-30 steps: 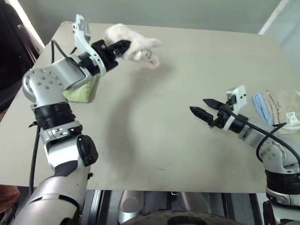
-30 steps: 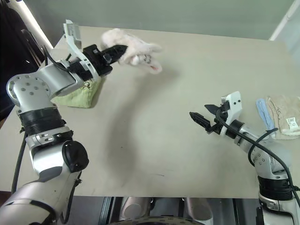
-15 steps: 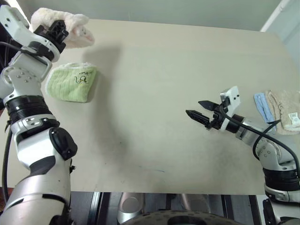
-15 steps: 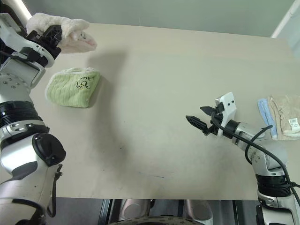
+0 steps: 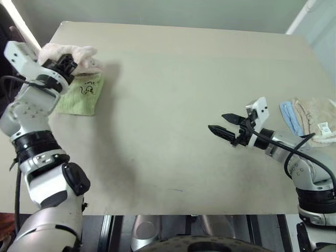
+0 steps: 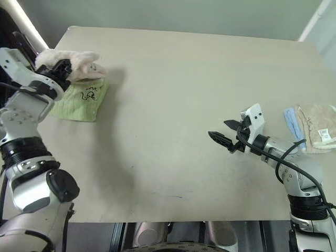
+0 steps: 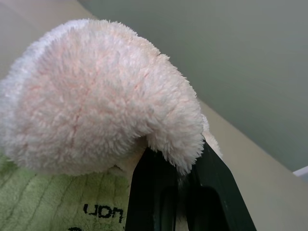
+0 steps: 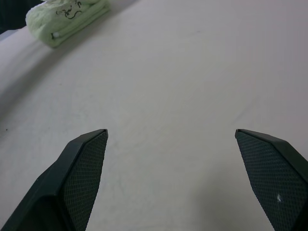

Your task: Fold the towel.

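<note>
At the table's far left, the left gripper (image 5: 67,63) is clamped on the bunched pale pink fluffy terry towel (image 5: 67,52), above the folded light green towel (image 5: 80,95). The right gripper (image 5: 224,126) hovers over the middle of the table's right side, fingers spread wide and empty.

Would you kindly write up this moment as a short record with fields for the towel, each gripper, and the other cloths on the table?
towel: pink fluffy towel, bunched, held above the table's far left corner
left gripper: left gripper shut on the pink towel
right gripper: right gripper open, holding nothing, over bare table
green towel: green towel, folded, lying just under the pink one
other cloths: blue cloth and beige cloth at the table's right edge
</note>
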Available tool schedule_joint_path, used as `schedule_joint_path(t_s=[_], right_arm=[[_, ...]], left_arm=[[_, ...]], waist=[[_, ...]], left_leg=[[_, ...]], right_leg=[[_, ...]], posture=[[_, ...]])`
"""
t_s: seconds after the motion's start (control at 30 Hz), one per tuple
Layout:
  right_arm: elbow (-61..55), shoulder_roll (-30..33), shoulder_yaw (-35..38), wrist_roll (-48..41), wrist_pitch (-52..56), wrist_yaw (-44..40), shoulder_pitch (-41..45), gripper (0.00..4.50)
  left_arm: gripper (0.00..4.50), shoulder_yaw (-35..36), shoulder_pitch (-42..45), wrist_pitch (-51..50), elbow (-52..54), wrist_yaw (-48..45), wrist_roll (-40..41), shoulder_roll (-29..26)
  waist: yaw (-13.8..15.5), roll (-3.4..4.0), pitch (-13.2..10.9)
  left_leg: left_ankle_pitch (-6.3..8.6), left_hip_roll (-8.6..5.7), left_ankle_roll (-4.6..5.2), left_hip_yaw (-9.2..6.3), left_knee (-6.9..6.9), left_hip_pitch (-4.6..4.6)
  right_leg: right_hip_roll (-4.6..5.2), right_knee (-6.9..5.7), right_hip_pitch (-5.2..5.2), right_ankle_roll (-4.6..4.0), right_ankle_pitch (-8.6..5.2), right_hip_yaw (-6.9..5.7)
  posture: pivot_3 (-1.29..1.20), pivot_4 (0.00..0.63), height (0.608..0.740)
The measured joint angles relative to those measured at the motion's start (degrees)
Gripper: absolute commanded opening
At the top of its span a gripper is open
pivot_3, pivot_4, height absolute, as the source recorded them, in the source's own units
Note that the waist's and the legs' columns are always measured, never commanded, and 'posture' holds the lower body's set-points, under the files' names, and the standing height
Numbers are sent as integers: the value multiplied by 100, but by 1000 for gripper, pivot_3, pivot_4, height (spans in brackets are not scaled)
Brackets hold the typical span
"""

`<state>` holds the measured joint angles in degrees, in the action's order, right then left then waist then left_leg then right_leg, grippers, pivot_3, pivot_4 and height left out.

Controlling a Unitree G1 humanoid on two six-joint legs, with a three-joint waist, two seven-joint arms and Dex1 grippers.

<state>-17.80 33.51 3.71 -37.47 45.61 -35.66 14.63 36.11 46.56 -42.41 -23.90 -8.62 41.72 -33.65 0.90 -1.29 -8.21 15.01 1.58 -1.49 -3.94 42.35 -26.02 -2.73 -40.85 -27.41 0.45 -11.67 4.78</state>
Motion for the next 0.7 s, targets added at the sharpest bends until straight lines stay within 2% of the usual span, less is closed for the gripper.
schedule_joint_path(t_s=[0.37,0.53,0.7], right_arm=[[243,-8,-105,170,-114,-234,76,4500],[450,-71,-245,268,-201,-346,271,4500],[534,-92,-300,333,-235,-420,376,4500]], left_arm=[[17,813,-901,-994,1901,1120,962,120],[17,924,-1356,-1063,1938,1122,1073,96],[17,795,-1414,-990,1729,763,1038,-33]], waist=[[-18,0,0],[-22,-1,-1],[-6,-7,-1]], left_leg=[[-7,11,15,6,0,13],[-33,11,11,-1,0,24],[-54,10,7,-18,-1,30]], right_leg=[[-5,-1,4,-70,20,-5],[-6,-2,11,-48,35,-8],[-7,-7,19,-48,47,-14]], posture=[[0,150,697],[0,150,697],[0,150,697]])
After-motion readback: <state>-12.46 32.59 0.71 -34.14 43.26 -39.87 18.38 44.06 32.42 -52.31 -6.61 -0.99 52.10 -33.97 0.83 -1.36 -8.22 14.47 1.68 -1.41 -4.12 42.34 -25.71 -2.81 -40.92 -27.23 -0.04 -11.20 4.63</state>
